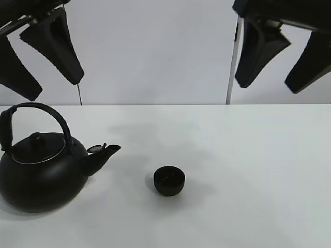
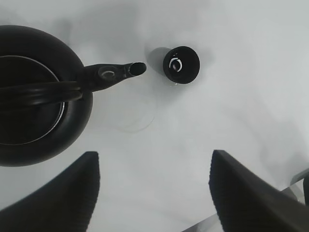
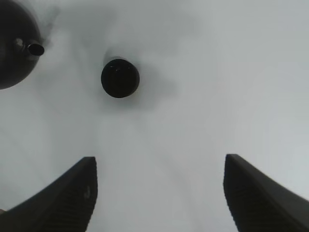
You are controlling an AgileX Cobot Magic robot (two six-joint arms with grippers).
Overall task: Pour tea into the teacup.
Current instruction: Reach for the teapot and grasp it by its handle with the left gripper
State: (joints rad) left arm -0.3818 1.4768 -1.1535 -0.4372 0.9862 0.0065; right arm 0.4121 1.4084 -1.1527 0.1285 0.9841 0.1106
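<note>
Left claw [image 2: 153, 157], right claw [image 3: 160, 159]: wide open, empty. Round black arched-handle kettle [image 1: 44, 173] sits under the left, spout [image 1: 109, 150] toward the small matte black teacup [image 1: 169, 180]; left arm's nearer.

Kettle [image 1: 44, 173] and teacup [image 1: 169, 180] stand on the table [image 1: 248, 170], both below the raised grippers. The kettle sits beneath the left gripper [image 1: 54, 88], slightly to its left. Its spout [image 1: 103, 155] points right at the teacup, which stands apart from the spout tip, between the two grippers. The right gripper [image 1: 269, 88] hangs over the table's right half, kettle and teacup both well to its left.
</note>
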